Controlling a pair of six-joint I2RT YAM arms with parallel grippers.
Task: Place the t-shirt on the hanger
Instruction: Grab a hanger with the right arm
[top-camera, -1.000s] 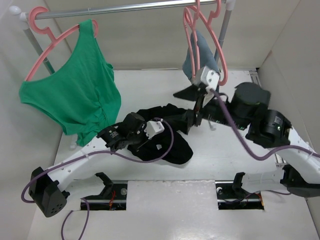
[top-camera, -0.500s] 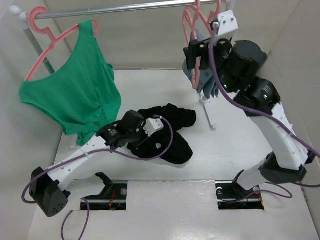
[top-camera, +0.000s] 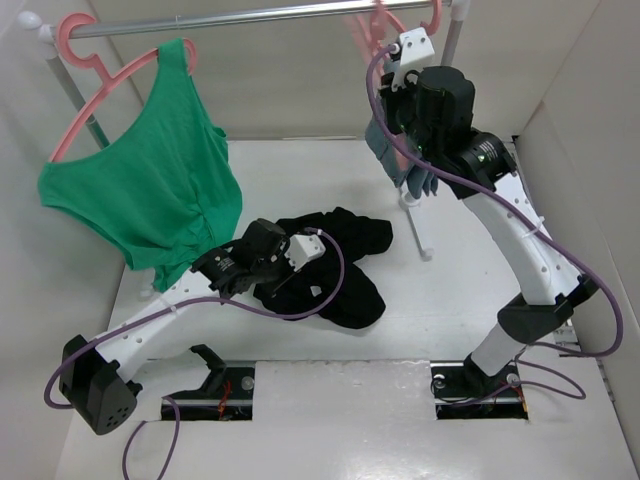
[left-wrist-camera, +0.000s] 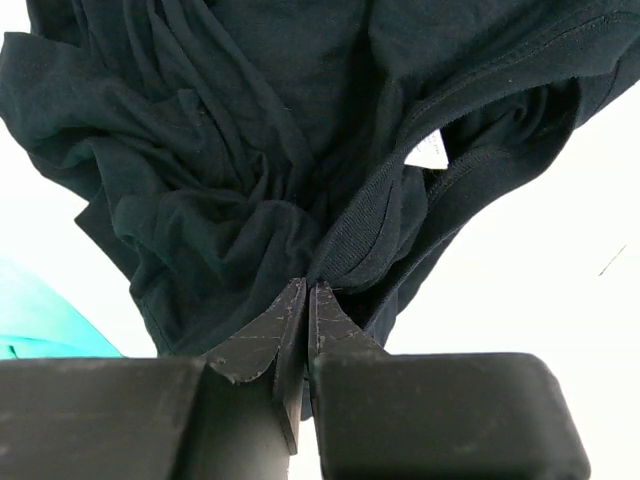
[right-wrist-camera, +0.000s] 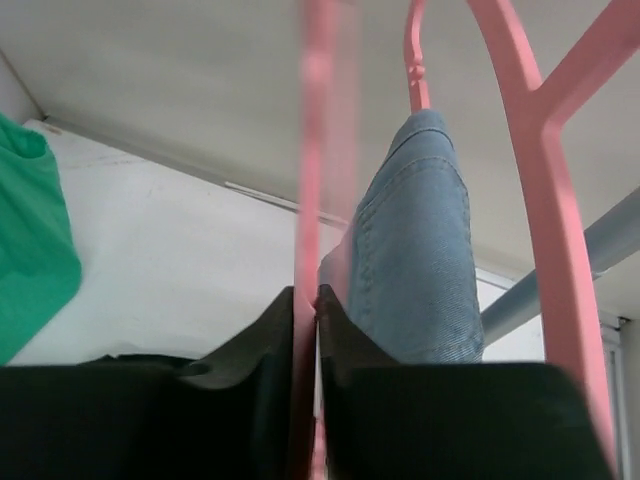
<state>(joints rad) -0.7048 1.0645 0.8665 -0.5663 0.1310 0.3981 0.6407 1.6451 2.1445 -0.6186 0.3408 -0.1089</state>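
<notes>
A white worktop (top-camera: 300, 175) is shown, on which the black t-shirt (top-camera: 360, 298) is laid crumpled near the middle, and to whose near edge the left arm base (top-camera: 215, 372) and right arm base (top-camera: 478, 385) are bolted.

hanger (right-wrist-camera: 312, 150): blurred between the fingers, top end cut off above them
t-shirt (left-wrist-camera: 250, 150): cut off beyond the fingertips
</notes>
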